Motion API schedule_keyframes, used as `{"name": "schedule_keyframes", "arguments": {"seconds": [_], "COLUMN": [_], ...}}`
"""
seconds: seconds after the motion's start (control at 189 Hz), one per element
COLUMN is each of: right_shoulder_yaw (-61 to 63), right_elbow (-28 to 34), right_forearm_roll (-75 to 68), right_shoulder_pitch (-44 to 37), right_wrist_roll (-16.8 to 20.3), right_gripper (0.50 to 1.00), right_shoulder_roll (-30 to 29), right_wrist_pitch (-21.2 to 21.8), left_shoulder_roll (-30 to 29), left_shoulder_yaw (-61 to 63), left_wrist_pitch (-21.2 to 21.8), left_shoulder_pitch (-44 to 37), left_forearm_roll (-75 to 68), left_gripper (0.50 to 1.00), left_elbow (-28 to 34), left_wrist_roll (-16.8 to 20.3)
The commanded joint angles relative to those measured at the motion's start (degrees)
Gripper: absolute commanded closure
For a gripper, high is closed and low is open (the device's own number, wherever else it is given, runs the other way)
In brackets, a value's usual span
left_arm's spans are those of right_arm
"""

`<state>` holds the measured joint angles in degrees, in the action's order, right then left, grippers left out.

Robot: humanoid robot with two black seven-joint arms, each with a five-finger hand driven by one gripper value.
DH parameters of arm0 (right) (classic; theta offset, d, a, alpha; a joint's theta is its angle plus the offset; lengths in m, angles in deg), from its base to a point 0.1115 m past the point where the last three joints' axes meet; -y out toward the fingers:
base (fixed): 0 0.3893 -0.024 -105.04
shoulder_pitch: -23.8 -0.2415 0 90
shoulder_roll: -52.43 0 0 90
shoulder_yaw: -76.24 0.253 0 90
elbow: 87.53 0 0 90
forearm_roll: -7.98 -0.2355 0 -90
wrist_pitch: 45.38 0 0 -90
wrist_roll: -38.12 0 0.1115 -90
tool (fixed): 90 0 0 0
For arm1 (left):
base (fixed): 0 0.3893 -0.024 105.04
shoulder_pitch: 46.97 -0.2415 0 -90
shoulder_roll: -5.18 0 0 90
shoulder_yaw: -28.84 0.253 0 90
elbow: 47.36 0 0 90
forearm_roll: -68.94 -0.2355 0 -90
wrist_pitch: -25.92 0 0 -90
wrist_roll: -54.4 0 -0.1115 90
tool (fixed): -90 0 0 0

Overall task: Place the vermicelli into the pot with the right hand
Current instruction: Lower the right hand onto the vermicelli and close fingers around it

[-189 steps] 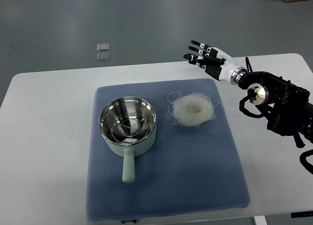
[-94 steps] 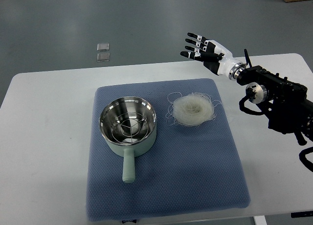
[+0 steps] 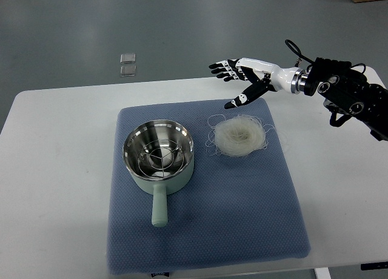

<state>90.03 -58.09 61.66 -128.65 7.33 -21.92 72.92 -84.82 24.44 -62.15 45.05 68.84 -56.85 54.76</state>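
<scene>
Vermicelli [image 3: 238,137] sits in a round, loose nest on the blue mat [image 3: 242,218], right of the pot [image 3: 159,156], too round to show any long axis or heading. The pot's handle [image 3: 159,207] points toward the near edge. Since a moment ago the right hand [image 3: 241,79] has swung left and lower, now hovering just beyond the nest's far side, fingers spread wide and empty, thumb angled down toward the strands.
</scene>
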Motion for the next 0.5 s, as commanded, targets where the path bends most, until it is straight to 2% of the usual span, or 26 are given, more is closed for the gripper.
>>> {"name": "schedule_keyframes", "arguments": {"seconds": [0.0,0.079,0.154,0.244,0.329,0.493], "right_shoulder_yaw": [-4.21,-9.03,-11.41,-12.73,-13.61,-14.14], "right_elbow": [5.63,7.56,8.27,9.23,9.85,9.94], "right_forearm_roll": [6.36,9.95,11.98,14.0,16.2,16.9], "right_shoulder_pitch": [-2.24,-4.26,-4.62,-4.79,-4.79,-4.27], "right_wrist_roll": [-0.94,-2.78,-2.96,-3.04,-3.05,-3.04], "right_gripper": [0.564,0.562,0.562,0.562,0.562,0.562], "right_shoulder_roll": [3.77,5.09,5.35,5.71,5.44,4.92], "right_wrist_pitch": [0.44,-0.17,-1.4,-5.88,-8.26,-10.1], "left_shoulder_roll": [0.0,0.0,0.0,0.0,0.0,0.0], "left_shoulder_yaw": [0.0,0.0,0.0,0.0,0.0,0.0], "left_wrist_pitch": [0.0,0.09,0.0,0.0,0.0,0.0], "left_shoulder_pitch": [0.0,0.0,0.0,0.0,0.0,0.0], "left_forearm_roll": [0.01,0.01,0.01,0.01,-0.08,0.01], "left_gripper": [0.5,0.5,0.5,0.5,0.5,0.5], "left_elbow": [0.0,0.0,0.0,0.0,0.0,0.0], "left_wrist_roll": [0.0,0.0,0.0,0.0,0.0,0.0]}}
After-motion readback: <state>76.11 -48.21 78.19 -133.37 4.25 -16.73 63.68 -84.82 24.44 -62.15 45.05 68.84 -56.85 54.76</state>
